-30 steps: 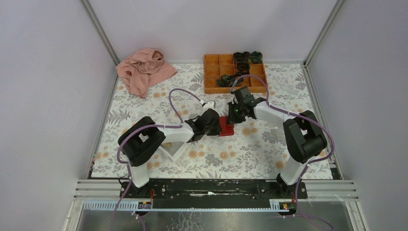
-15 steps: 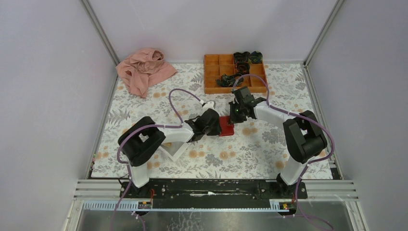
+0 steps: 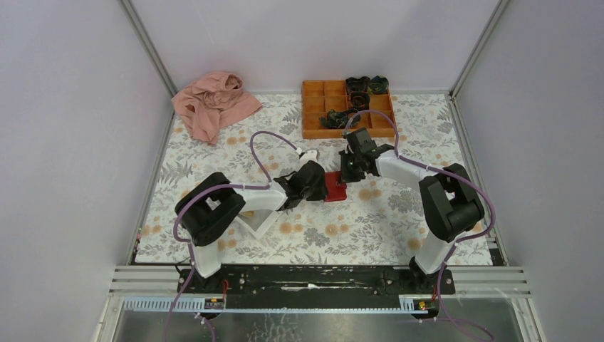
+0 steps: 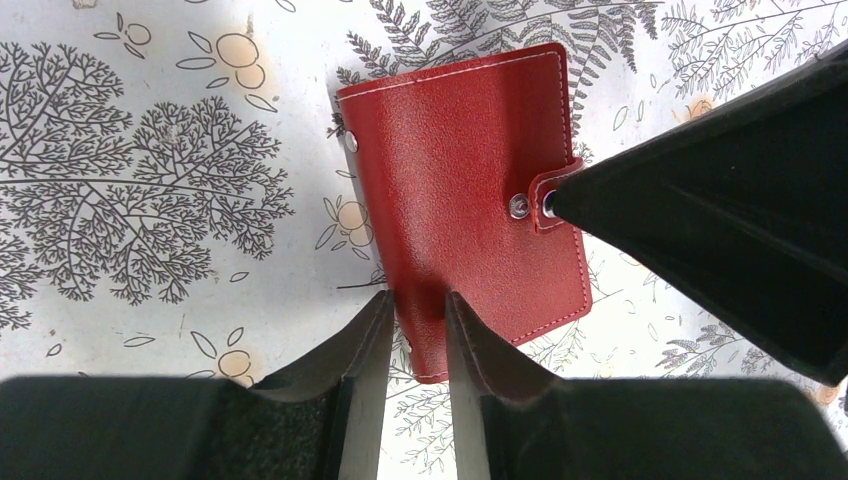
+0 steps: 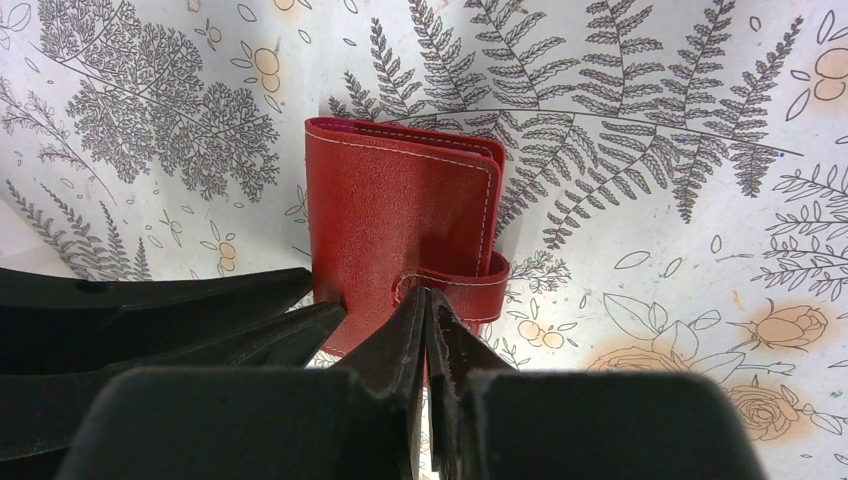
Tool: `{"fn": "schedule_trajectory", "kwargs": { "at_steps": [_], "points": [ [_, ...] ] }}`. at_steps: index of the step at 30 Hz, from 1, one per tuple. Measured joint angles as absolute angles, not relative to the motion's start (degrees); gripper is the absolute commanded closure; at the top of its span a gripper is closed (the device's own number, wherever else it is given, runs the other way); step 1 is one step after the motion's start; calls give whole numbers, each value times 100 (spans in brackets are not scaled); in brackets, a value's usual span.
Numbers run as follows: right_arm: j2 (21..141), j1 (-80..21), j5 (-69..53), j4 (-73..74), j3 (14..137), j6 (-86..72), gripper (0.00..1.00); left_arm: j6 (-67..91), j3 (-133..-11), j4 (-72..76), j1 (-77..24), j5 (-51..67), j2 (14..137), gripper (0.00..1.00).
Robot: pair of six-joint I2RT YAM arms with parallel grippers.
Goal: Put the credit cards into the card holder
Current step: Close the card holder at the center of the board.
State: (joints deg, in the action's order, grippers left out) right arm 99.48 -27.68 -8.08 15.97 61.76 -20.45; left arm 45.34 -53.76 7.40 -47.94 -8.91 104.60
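Robot lab cell: blank walls (image 3: 306,35), aluminium rails (image 3: 149,51) round the bench (image 3: 356,239), arms (image 3: 214,214) bolted at its near edge.

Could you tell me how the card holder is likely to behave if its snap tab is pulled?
The card holder looks like thin stitched leatherette, so its cover will probably flex rather than lift stiffly. It seems light: without the left gripper clamping its edge, it would likely slide on the cloth.

Bright, even light; faint soft shadows; card holder (image 4: 460,200) in crisp focus.
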Motion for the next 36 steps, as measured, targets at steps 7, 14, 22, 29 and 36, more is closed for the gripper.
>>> {"fn": "schedule_trajectory", "kwargs": {
  "at_steps": [7,14,22,29,36],
  "points": [
    [9948,-2768,-829,1594,6176,-2073,94,4532,-5443,711,-4794,-886,10506,68],
    [9966,-2768,-867,1586,6169,-2086,94,4532,-5461,705,-4794,-886,10519,68],
    [10066,-2768,-871,1551,6121,-2095,94,4532,-5463,703,-4794,-886,10523,68],
    [10084,-2768,-871,1549,6121,-2102,94,4530,-5465,703,-4794,-880,10527,68],
    [10088,-2757,-917,1544,6132,-2097,87,4528,-5496,666,-4794,-875,10538,68]
  ]
}}
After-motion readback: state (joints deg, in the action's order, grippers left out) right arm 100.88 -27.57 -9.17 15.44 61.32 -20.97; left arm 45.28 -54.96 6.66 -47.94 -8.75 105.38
